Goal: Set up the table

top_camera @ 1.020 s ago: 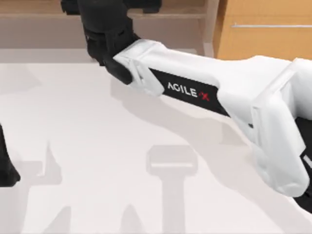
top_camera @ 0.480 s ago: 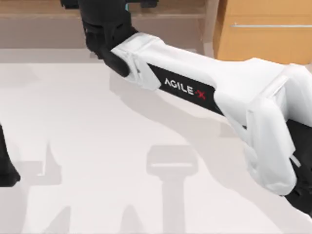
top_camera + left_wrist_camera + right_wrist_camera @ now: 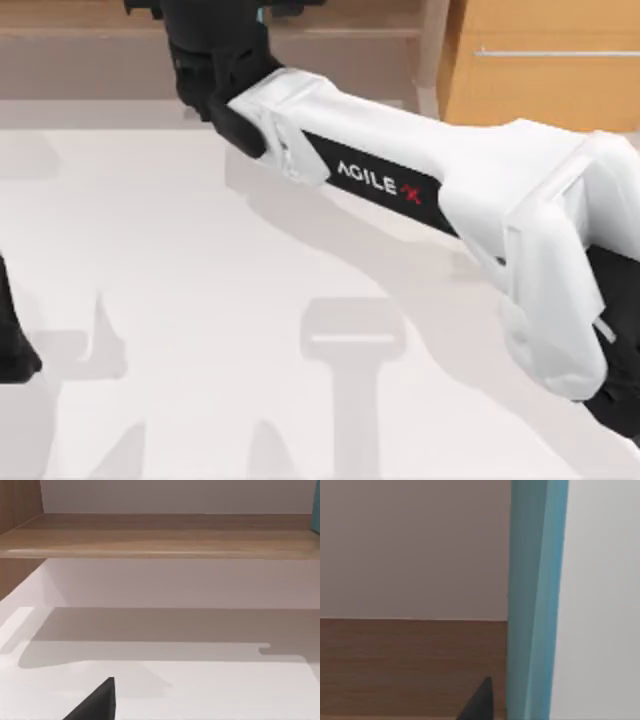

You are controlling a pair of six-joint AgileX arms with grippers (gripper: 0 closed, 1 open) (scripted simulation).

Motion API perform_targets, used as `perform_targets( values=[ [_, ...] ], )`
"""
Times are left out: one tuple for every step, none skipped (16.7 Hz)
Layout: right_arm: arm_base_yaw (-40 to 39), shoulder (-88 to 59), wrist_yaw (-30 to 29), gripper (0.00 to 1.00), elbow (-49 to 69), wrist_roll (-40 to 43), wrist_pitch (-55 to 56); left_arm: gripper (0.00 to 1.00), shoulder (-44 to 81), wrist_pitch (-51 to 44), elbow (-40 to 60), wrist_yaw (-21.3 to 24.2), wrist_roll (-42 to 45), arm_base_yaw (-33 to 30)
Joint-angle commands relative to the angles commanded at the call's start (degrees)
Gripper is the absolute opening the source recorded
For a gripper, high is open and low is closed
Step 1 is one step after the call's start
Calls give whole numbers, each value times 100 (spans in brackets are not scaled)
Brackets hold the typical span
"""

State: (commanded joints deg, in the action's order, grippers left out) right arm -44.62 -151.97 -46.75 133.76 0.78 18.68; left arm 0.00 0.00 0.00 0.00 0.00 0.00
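one teal panel (image 3: pixel 535 600) | upright on shelf board (image 3: pixel 410 665) | beside right gripper (image 3: pixel 479 702)

Brown wooden shelf board (image 3: pixel 160 535), orange-wood drawer unit (image 3: pixel 545 60), pale wall (image 3: pixel 175 495)

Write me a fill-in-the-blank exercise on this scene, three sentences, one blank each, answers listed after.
1. The right arm stretches across the table toward the brown wooden ____ at the back.
2. Close to the right gripper's fingertip stands an upright panel coloured ____.
3. The drawer unit bears a thin metal bar ____.

Missing words: shelf; blue; handle
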Motion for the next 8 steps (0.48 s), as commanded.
perform_targets(
  values=[
    [0, 0, 0, 40, 0, 0, 0, 100, 0, 0, 0, 0, 0, 0],
    [0, 0, 0, 32, 0, 0, 0, 100, 0, 0, 0, 0, 0, 0],
    [0, 0, 0, 25, 0, 0, 0, 100, 0, 0, 0, 0, 0, 0],
    [0, 0, 0, 17, 0, 0, 0, 100, 0, 0, 0, 0, 0, 0],
    [0, 0, 0, 10, 0, 0, 0, 100, 0, 0, 0, 0, 0, 0],
    [0, 0, 0, 2, 0, 0, 0, 100, 0, 0, 0, 0, 0, 0],
    [0, 0, 0, 0, 0, 0, 0, 100, 0, 0, 0, 0, 0, 0],
    [0, 0, 0, 0, 0, 0, 0, 100, 0, 0, 0, 0, 0, 0]
  ],
)
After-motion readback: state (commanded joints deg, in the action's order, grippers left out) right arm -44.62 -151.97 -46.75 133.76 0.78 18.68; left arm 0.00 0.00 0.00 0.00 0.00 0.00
